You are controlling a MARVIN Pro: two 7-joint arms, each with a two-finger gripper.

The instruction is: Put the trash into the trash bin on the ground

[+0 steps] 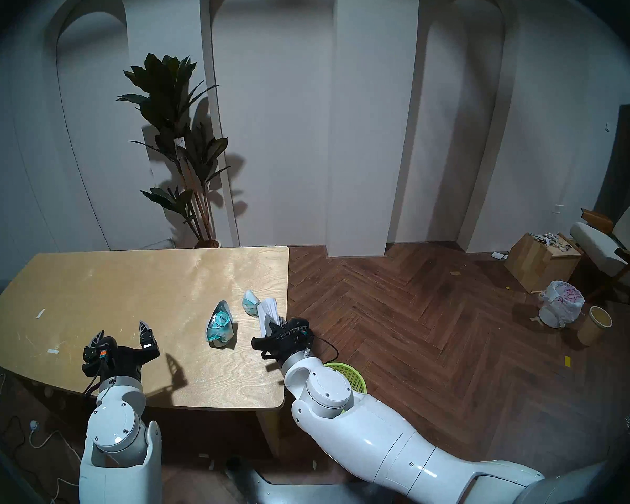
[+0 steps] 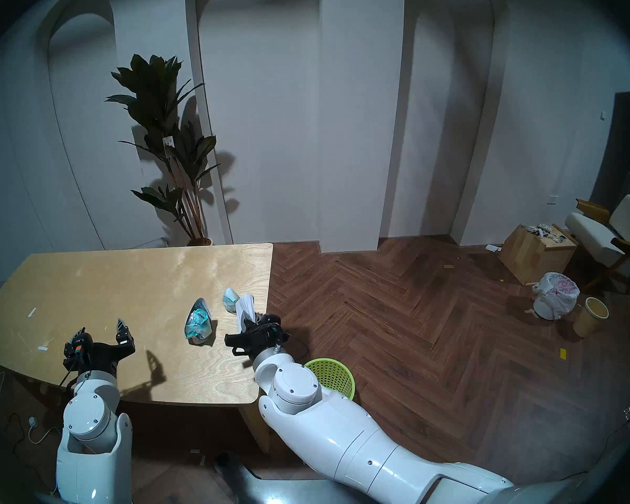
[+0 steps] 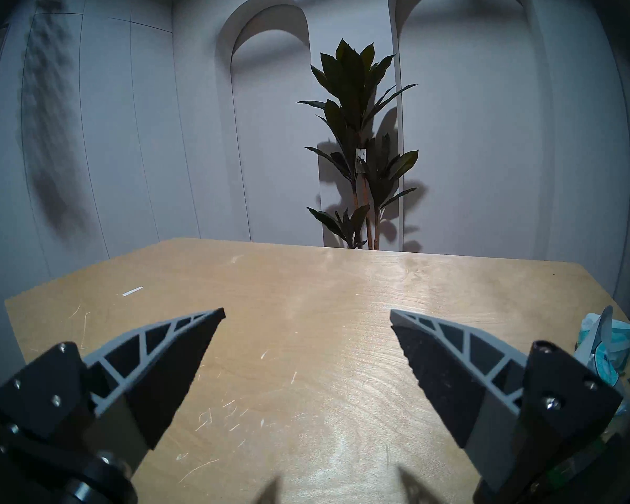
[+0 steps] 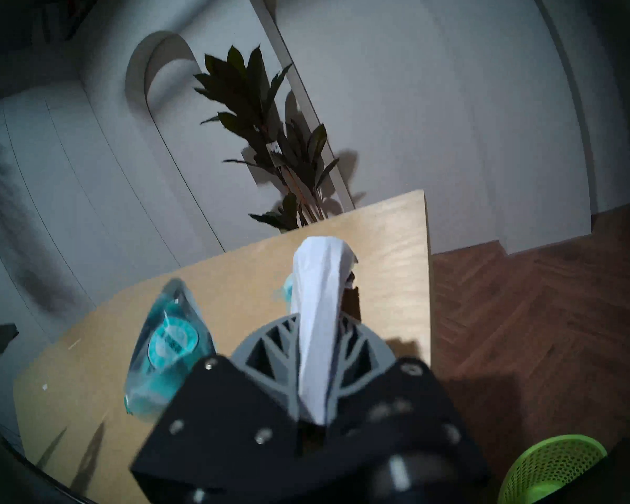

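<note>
My right gripper (image 1: 273, 321) (image 2: 250, 321) (image 4: 319, 347) is shut on the flat white packet (image 1: 268, 308) (image 2: 244, 308) (image 4: 319, 303) near the right edge of the wooden table (image 1: 124, 281); the packet sticks up out of the closed fingers. The small teal wrapper (image 1: 251, 301) (image 2: 230, 299) (image 4: 288, 288) lies just behind it. To its left stands the bigger clear-and-teal wrapper (image 1: 219, 325) (image 2: 198, 323) (image 4: 168, 350) (image 3: 597, 347). The lime-green trash bin (image 1: 346, 374) (image 2: 330, 376) (image 4: 550, 467) stands on the floor beside the table, partly hidden by my right arm. My left gripper (image 1: 121, 330) (image 2: 100, 328) (image 3: 308, 312) hovers open and empty over the table's front left.
A potted plant (image 1: 182, 147) stands behind the table. On the floor at the far right are a white bucket with a plastic bag (image 1: 561, 305), a tan cardboard cylinder (image 1: 595, 325), a wooden box (image 1: 540, 261) and a chair (image 1: 604, 245). Cables lie on the floor at the left.
</note>
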